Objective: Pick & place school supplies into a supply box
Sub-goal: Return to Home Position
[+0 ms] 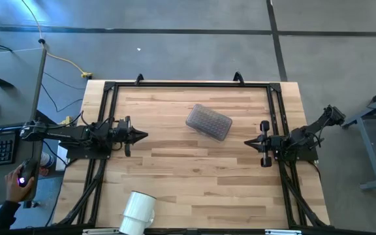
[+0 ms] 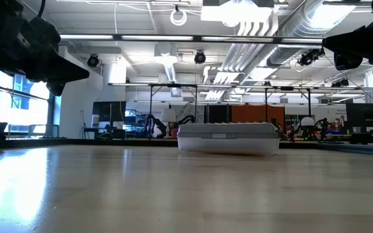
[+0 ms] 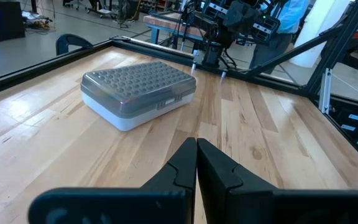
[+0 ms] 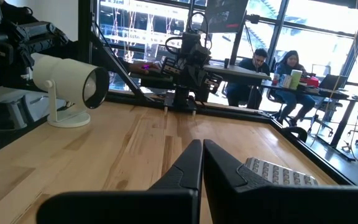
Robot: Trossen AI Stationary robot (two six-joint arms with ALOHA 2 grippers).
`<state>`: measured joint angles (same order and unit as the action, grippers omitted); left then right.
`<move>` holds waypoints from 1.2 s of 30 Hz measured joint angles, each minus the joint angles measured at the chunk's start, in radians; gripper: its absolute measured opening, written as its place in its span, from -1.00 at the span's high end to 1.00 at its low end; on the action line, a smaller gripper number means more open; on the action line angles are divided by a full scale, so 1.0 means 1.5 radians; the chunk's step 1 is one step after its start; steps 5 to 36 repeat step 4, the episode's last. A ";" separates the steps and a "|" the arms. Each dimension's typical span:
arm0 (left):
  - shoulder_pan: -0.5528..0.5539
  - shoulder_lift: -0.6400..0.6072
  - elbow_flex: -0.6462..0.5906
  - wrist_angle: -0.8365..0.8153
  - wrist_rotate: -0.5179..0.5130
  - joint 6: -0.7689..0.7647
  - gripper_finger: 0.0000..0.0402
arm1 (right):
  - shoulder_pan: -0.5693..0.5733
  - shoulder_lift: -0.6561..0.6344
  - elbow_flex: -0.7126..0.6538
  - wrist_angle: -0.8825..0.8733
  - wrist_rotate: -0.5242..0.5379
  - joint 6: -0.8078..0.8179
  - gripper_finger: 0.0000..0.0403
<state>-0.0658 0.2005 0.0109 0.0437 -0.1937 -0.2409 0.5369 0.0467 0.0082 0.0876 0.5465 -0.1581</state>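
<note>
The supply box [image 1: 209, 122] rests flat on its base in the far middle of the wooden table, its ribbed grey lid closed; it also shows in the low view [image 2: 228, 138] and the left wrist view [image 3: 138, 93]. No school supplies are in view. My left gripper [image 1: 145, 136] hovers shut near the table's left edge, pointing level toward the box, with nothing between its fingers [image 3: 185, 163]. My right gripper [image 1: 246, 141] hovers shut near the right edge, pointing toward the table's middle, with the box [image 4: 281, 172] off to one side of it.
A white cylinder [image 1: 139, 210] on a small foot stands at the table's near edge, left of middle [image 4: 67, 81]. Black frame rails [image 1: 188, 85] run along the far, left and right sides. A person's hand [image 1: 15, 183] works off the table's left; people sit beyond the table.
</note>
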 joint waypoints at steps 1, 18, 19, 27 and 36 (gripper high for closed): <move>0.000 0.000 0.000 0.000 0.000 0.000 0.76 | 0.000 0.000 0.000 0.000 0.000 0.000 1.00; 0.000 0.000 0.000 0.000 0.000 0.000 0.76 | 0.000 0.000 0.000 0.000 0.000 0.000 1.00; 0.000 0.000 0.000 0.000 0.000 0.000 0.76 | 0.000 0.000 0.000 0.000 0.000 0.000 1.00; 0.000 0.000 0.000 0.000 0.000 0.000 0.76 | 0.000 0.000 0.000 0.000 0.000 0.000 1.00; 0.000 0.000 0.000 0.000 0.000 0.000 0.76 | 0.000 0.000 0.000 0.000 0.000 0.000 1.00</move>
